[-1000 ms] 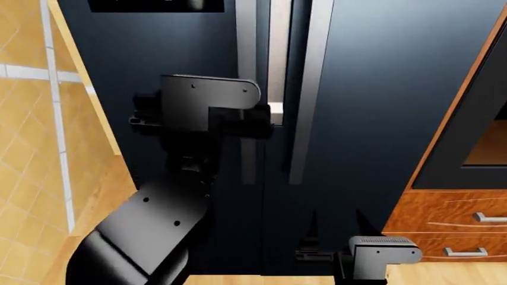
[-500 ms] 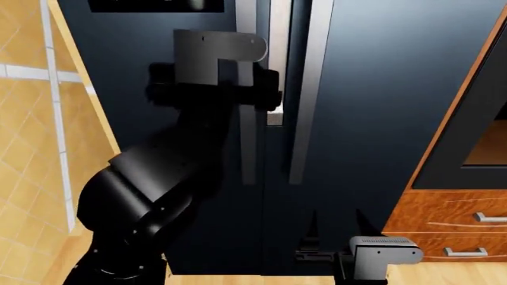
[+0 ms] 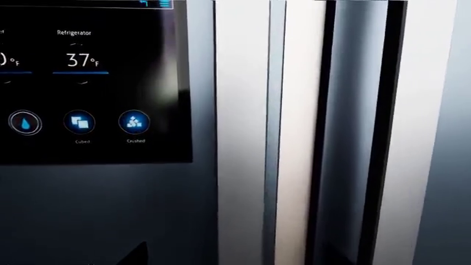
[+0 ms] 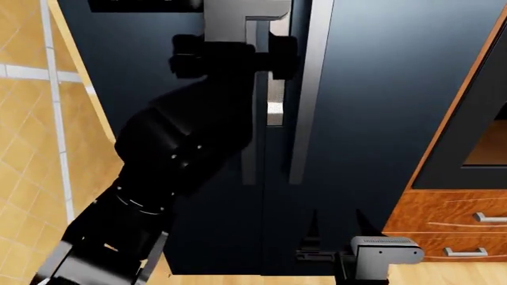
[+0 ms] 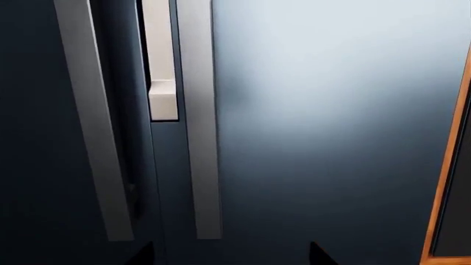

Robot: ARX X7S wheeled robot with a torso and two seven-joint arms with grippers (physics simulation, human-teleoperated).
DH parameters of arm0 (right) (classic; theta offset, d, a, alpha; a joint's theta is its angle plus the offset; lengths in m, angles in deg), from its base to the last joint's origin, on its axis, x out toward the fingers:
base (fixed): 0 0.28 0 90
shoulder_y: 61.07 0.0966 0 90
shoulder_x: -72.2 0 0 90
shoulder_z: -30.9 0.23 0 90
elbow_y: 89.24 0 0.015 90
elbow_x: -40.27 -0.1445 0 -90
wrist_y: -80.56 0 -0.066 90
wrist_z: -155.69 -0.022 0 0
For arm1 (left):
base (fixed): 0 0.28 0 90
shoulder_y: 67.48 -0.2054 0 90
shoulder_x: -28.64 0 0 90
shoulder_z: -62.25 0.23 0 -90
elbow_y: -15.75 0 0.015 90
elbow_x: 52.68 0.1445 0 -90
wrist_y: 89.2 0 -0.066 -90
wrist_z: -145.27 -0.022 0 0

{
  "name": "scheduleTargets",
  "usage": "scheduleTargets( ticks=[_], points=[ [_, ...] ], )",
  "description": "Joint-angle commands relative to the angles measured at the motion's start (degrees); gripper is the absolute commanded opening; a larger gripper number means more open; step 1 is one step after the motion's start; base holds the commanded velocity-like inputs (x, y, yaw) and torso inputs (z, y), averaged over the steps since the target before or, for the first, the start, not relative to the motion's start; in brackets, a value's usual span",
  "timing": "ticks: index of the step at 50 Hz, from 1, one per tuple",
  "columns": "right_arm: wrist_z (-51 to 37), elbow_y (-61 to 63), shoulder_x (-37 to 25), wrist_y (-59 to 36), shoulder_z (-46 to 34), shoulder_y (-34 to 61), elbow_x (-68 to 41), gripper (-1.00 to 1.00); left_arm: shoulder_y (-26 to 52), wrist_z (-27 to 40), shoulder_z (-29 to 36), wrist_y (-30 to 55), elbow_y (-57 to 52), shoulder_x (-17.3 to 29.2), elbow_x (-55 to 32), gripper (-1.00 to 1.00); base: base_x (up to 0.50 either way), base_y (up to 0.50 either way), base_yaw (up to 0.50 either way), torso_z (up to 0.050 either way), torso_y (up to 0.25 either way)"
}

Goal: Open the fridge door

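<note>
The fridge (image 4: 372, 89) fills the head view, glossy dark navy with two doors. Two long silver bar handles run side by side: the left door's handle (image 3: 243, 132) and the right door's handle (image 4: 309, 89). A white strip (image 5: 162, 61) shows in the gap between the doors. My left gripper (image 4: 237, 56) is raised high against the left door and stands open, its jaws either side of the left handle; both fingertips show in the left wrist view. My right gripper (image 4: 339, 225) hangs low before the right door, open and holding nothing.
The left door carries a lit control panel (image 3: 81, 83). To the fridge's right stand a black built-in oven (image 4: 467, 119) and a wooden cabinet with drawers (image 4: 452, 219). A wooden side panel (image 4: 83, 89) and pale tiles (image 4: 32, 148) lie to the left.
My left arm has risen, carrying the gripper up along the left door's handle and slightly right. The right arm and the doors have not moved.
</note>
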Motion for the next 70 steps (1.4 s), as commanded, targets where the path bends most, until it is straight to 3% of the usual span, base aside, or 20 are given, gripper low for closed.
scheduleTargets(
  ticks=[1,20,34,46,49,59,67,68,70],
  points=[
    [0.2,-0.5,-0.4,0.6,-0.1,0.2,-0.7,1.00,6.4,3.5,8.8,-10.1,15.2,-0.2,-5.5,1.00,0.00,0.00,0.00,0.000,0.000],
    [-0.3,-0.4,-0.8,0.7,-0.6,0.2,-1.1,1.00,10.8,-0.2,14.1,-18.0,28.7,1.0,-8.1,1.00,0.00,0.00,0.00,0.000,0.000],
    [-0.5,-0.7,-1.0,1.0,-1.0,0.4,-1.4,1.00,12.1,-8.0,17.2,-20.9,32.2,0.4,-9.5,1.00,0.00,0.00,0.00,0.000,0.000],
    [-0.9,-0.3,-1.3,0.8,-1.3,0.3,-1.5,1.00,12.9,-9.3,20.2,-23.9,36.9,-0.2,-11.8,1.00,0.00,0.00,0.00,0.000,0.000],
    [-1.0,-0.2,-1.4,0.7,-1.4,0.3,-1.6,1.00,14.2,-9.9,24.4,-26.4,40.3,-0.3,-15.4,1.00,0.00,0.00,0.00,0.000,0.000],
    [-1.1,-0.5,-1.5,0.9,-1.6,0.5,-1.8,1.00,20.0,-11.4,49.3,-37.6,47.8,-0.3,-36.7,1.00,0.00,0.00,0.00,0.000,0.000],
    [-1.0,-1.0,-1.6,1.3,-1.8,0.7,-2.0,1.00,20.8,-10.5,56.8,-41.6,49.6,-0.3,-42.8,1.00,0.00,0.00,0.00,0.000,0.000],
    [-1.1,-1.0,-1.6,1.3,-1.8,0.7,-2.0,1.00,20.9,-10.4,57.4,-42.0,49.5,-0.3,-42.5,-1.00,0.00,0.00,0.00,0.000,0.000],
    [-1.1,-1.1,-1.6,1.3,-1.9,0.7,-2.0,1.00,20.7,-9.4,57.7,-41.8,49.1,-0.3,-42.9,-1.00,0.00,0.00,0.00,0.000,0.000]
  ],
)
